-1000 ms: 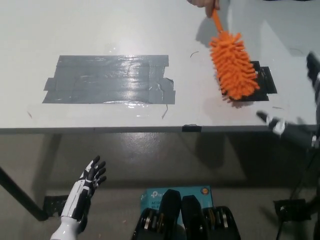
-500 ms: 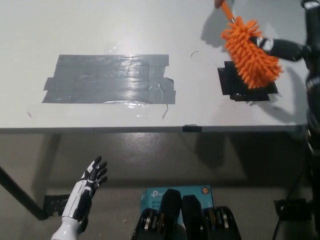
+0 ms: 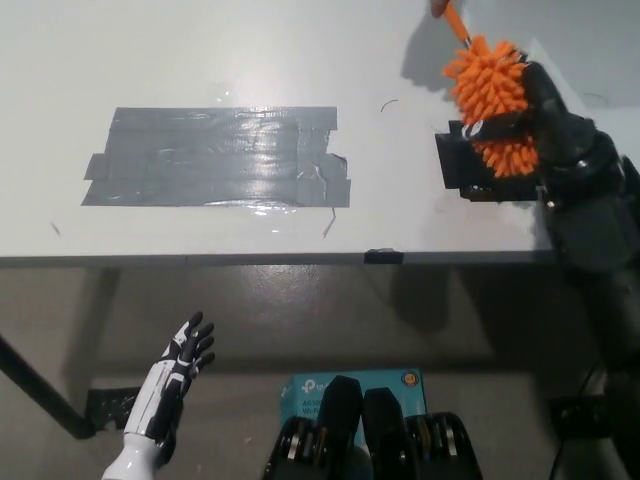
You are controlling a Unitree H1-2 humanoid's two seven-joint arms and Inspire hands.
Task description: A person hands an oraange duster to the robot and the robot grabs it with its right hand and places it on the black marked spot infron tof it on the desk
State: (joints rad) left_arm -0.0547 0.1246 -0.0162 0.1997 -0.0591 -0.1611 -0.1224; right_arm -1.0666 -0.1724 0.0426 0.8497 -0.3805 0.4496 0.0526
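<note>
Since half a second ago the black right hand (image 3: pixel 535 115) has closed in from the right edge and now is up against the fluffy head of the orange duster (image 3: pixel 492 100), open, one finger lying across its lower part, where before only a fingertip reached the fringe. The right forearm has swung in behind it and now fills the right side of the picture, running from the near right corner up to the hand. The duster itself has scarcely shifted: its head hangs at the far right of the bench (image 3: pixel 200 60), above the far part of the black marked spot (image 3: pixel 462 165), and its thin orange handle slants up and left to the top edge, where a small part of a person's hand (image 3: pixel 438 6) shows on it. Whether the duster touches the bench cannot be told.

A large patch of grey tape (image 3: pixel 215 157) lies on the bench well to the left of the black spot, unchanged.

The white left hand (image 3: pixel 180 365) rests low at the near left, below the bench's near edge, fingers spread and holding nothing, as before.
</note>
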